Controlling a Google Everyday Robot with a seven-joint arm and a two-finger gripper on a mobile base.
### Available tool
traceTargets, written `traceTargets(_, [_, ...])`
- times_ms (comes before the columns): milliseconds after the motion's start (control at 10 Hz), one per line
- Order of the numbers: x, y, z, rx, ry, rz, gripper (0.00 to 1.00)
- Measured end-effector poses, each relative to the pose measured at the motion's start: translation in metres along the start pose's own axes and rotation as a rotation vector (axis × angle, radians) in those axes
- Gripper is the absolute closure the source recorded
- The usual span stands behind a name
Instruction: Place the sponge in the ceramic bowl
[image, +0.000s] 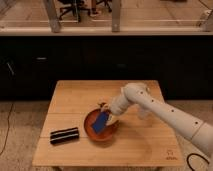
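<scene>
Sponge (101, 122): blue, lying tilted inside ceramic bowl (91, 132); the tilt suggests it leans on the bowl wall or is held.
Gripper (111, 114): at bowl's right rim, on sponge's upper end; grip cannot be told.
Black striped block (65, 135): left of bowl, on table (75, 97).

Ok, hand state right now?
Hand: over the glossy orange-red ceramic bowl, next to the flat blue rectangular sponge; open or closed cannot be told.

The surface (140, 145) is smooth, pale wood. The ceramic bowl (88, 124) is shiny. The sponge (101, 123) is dull blue. The pincer (110, 115), over the bowl's right side, looks smooth and pale.
</scene>
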Motion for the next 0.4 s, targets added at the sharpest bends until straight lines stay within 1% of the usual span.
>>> traceTargets(400, [-0.0008, 0.0008, -0.0003, -0.008, -0.008, 0.000, 0.20])
